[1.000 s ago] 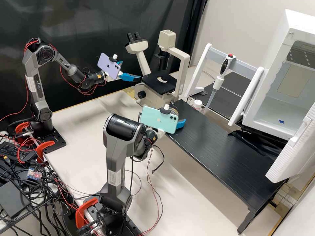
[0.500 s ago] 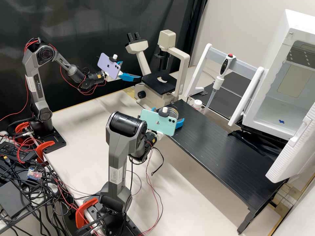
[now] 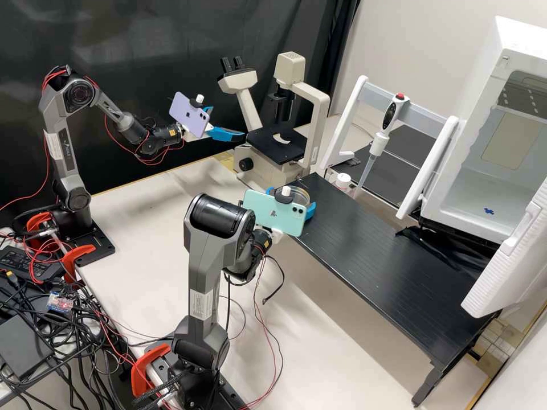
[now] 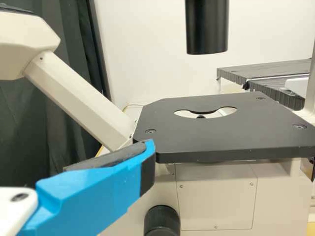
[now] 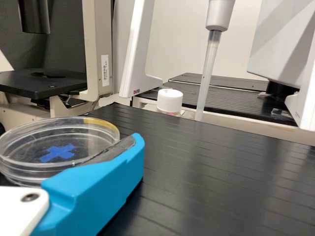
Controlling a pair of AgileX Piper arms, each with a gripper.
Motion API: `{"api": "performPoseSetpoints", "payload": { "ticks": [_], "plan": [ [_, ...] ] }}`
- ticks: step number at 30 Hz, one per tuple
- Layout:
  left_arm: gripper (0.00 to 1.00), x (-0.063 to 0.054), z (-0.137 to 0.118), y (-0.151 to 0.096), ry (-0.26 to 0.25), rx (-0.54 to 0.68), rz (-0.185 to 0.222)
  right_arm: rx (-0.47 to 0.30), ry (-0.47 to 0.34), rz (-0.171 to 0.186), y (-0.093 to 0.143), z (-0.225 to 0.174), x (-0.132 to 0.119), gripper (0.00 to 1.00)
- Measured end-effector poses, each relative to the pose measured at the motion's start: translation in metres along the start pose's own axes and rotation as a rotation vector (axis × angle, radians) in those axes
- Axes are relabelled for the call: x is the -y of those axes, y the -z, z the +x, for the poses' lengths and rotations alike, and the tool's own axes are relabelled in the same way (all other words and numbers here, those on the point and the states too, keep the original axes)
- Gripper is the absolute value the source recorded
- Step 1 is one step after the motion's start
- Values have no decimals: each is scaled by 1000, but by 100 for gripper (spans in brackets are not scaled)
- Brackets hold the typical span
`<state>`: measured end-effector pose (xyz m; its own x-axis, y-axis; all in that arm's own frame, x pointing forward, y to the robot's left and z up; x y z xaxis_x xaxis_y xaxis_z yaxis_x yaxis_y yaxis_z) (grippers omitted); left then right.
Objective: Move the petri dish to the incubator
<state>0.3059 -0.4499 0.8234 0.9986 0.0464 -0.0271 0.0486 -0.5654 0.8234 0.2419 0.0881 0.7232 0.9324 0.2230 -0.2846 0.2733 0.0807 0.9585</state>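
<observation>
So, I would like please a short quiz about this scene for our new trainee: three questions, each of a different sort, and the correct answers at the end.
1. True or false: the incubator stands with its door open.
2. Fill in the missing word: the dish is between the fingers of the ______ gripper.
3. Choose one. What is closest to the left gripper?
a) the bottle with the white lid
b) the microscope
c) the incubator

Key: 1 true; 2 right; 3 b
</observation>
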Motion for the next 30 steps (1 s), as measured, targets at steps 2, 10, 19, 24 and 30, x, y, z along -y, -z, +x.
{"api": "performPoseSetpoints", "payload": {
  "ticks": [2, 10, 19, 24, 30],
  "plan": [
    [100, 0, 0, 0, 0, 0, 0, -2, 1, -1, 0, 0, 0, 0],
    [100, 0, 0, 0, 0, 0, 0, 7, 21, -3, 0, 0, 2, 0],
    [100, 0, 0, 0, 0, 0, 0, -8, 7, 0, 5, -3, -5, 0],
    [100, 0, 0, 0, 0, 0, 0, -10, 4, -10, 6, -12, -12, 0],
    [100, 0, 0, 0, 0, 0, 0, 22, -23, -19, -1, -30, -32, 0]
  ]
}}
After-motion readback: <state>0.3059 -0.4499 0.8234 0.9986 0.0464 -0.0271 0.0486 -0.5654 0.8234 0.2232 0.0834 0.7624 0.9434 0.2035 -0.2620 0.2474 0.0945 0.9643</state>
